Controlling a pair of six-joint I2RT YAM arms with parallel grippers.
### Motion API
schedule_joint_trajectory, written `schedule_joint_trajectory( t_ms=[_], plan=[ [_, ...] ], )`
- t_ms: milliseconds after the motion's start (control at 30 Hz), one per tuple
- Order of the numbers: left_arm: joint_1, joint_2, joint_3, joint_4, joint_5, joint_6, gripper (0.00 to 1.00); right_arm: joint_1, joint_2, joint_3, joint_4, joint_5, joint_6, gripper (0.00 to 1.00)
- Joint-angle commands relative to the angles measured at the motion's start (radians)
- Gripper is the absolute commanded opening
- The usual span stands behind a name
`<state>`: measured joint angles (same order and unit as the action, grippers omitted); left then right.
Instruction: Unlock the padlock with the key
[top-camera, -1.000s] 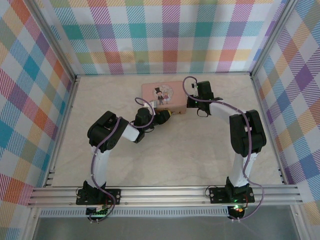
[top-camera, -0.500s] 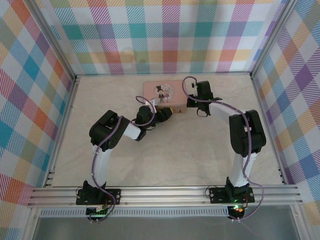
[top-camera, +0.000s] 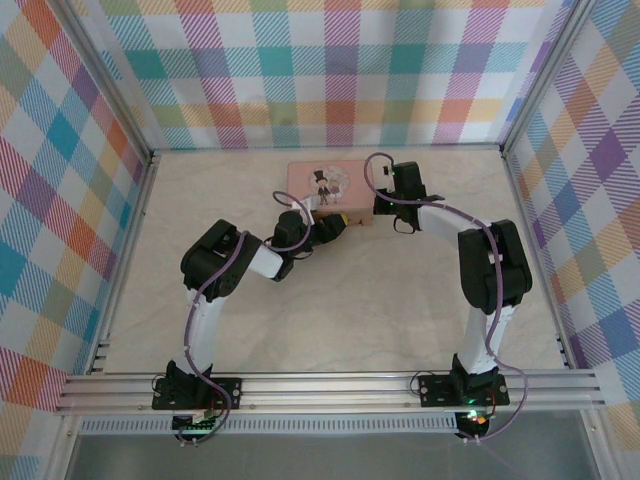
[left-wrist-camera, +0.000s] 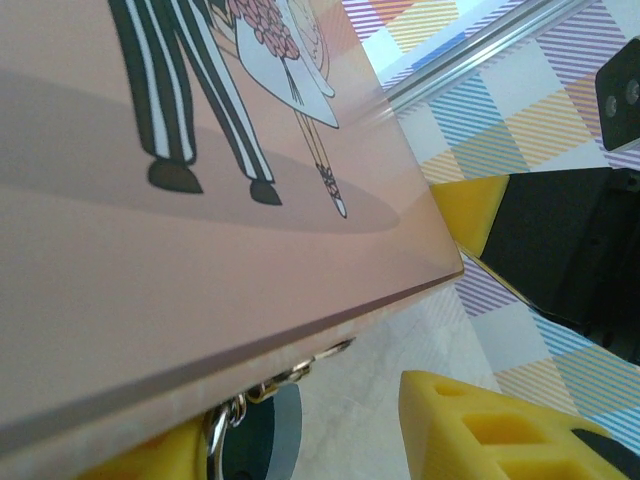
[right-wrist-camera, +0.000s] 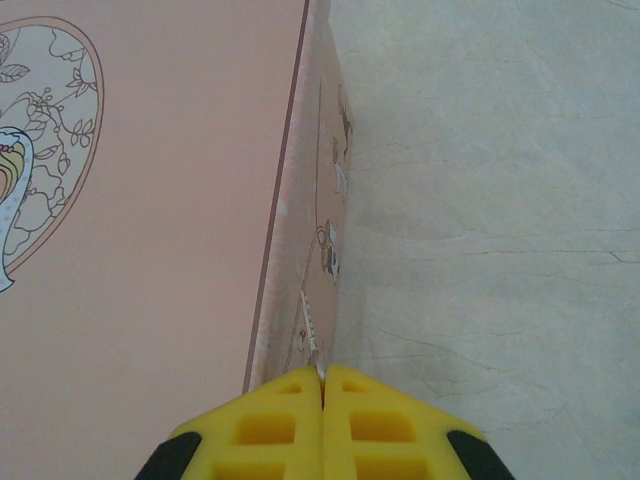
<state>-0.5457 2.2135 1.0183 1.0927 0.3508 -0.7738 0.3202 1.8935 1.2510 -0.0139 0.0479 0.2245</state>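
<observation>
Padlock (left-wrist-camera: 262, 450): small blue-grey body low in the left wrist view, tucked under the front edge of the pink tin (left-wrist-camera: 200, 250), with its metal shackle (left-wrist-camera: 214, 432) just beside it.
Padlock handling: judged light, hard and smooth. It probably swings on the shackle, so the body wants steadying by its flat faces before anything is pushed in.
Left gripper (left-wrist-camera: 300, 430): fingers spread either side of the padlock. A strip of bench (right-wrist-camera: 480, 200) shows between the body and one finger, so it is not clamped.
Key (right-wrist-camera: 308, 325): thin silvery sliver seen edge-on along the tin's side wall, running into the fingertips. It is very likely the key, though too fine to be certain.
Key handling: judged stiff, thin and slippery. It is best held flat by the head, leaving the blade free.
Right gripper (right-wrist-camera: 323, 385): fingers pressed together, pinching that sliver at the tin's corner.
Risk: a slight tilt in so small a grip could swing the blade off line.
</observation>
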Motion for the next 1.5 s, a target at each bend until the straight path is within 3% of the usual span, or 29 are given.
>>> schedule_joint_trajectory(
  t_ms=[0, 200, 533, 933, 1467],
  plan=[
    [-0.026, 0.082, 0.009, -0.134, 0.042, -0.074, 0.46, 0.051, -0.005, -0.008, -0.014, -0.094, 0.008, 0.0],
    [-0.031, 0.102, 0.003, -0.109, 0.027, -0.101, 0.42, 0.051, -0.009, -0.012, -0.013, -0.088, 0.003, 0.0],
    [-0.007, 0.085, -0.042, -0.121, 0.004, -0.097, 0.27, 0.051, -0.011, -0.016, -0.01, -0.087, 0.004, 0.0],
    [0.018, 0.061, -0.083, -0.146, 0.017, -0.088, 0.21, 0.051, -0.01, -0.031, 0.0, -0.082, 0.006, 0.0],
    [0.043, -0.025, -0.109, -0.33, 0.107, -0.042, 0.03, 0.036, -0.071, -0.08, 0.014, -0.07, 0.001, 0.0]
  ],
)
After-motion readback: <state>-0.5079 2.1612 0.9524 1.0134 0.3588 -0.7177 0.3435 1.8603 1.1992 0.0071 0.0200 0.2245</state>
